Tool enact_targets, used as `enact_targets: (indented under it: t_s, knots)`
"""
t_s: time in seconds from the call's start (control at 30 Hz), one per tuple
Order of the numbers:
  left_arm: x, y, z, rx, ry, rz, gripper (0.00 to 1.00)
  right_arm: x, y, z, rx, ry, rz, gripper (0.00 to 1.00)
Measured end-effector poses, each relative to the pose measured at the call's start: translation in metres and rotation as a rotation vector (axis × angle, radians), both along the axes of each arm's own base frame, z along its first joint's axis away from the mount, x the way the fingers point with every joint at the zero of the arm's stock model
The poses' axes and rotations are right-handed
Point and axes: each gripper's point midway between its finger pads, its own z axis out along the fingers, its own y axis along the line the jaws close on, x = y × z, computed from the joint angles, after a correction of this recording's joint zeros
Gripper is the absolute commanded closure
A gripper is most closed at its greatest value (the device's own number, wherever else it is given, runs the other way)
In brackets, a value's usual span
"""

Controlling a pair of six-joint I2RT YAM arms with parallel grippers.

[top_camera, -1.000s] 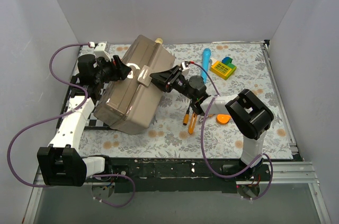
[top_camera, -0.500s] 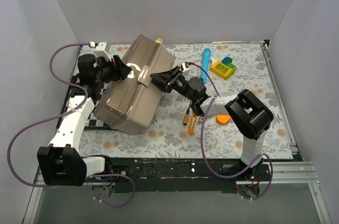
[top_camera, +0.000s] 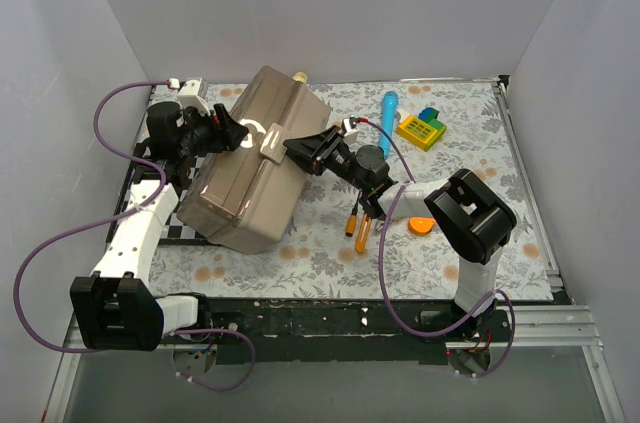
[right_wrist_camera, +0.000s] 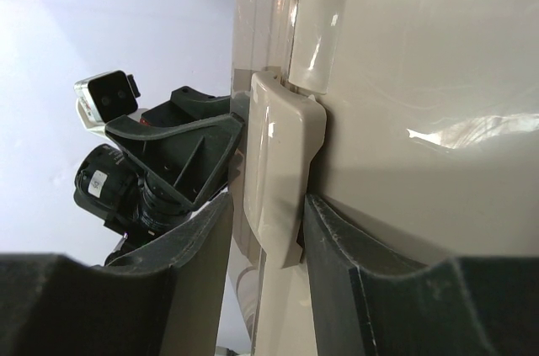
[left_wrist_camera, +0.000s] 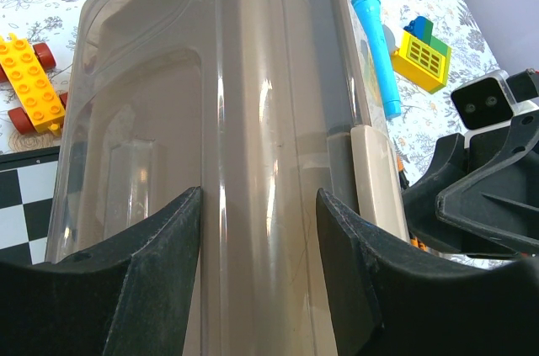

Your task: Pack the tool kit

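Top view: the box (top_camera: 245, 178) lies slanted on the left half of the table (top_camera: 500, 243), with its lid down. The left gripper (top_camera: 228, 133) is at its far left edge and the right gripper (top_camera: 290, 146) is at the tan latch (top_camera: 270, 143) on its right side. Compared with one second ago, I find no shift of the box or of either arm, so I judge that the grip is only being settled and the latch is not yet worked. The screwdrivers (top_camera: 360, 226) lie outside the box, under the right arm, so the packing itself is not yet begun.

Left wrist view: the two fingers (left_wrist_camera: 168, 238) stand on both sides of the raised middle ridge of the lid and press against it. This gripper grasps the box and steadies it.

Right wrist view: the latch is between the fingers (right_wrist_camera: 337, 247). One finger touches it and the other is just beside it. I cannot tell if the latch is truly clamped.
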Motion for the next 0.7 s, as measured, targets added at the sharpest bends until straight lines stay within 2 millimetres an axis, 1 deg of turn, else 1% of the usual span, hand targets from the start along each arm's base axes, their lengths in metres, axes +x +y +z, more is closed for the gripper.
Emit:
enact_targets:
  t_s: [0.7]
  knots:
    - [0.0001,-0.0003,0.0002,0.0,0.001,-0.001,0.69,-0.0002,-0.002,0.0027,-0.025,-0.003,-0.015,0.55]
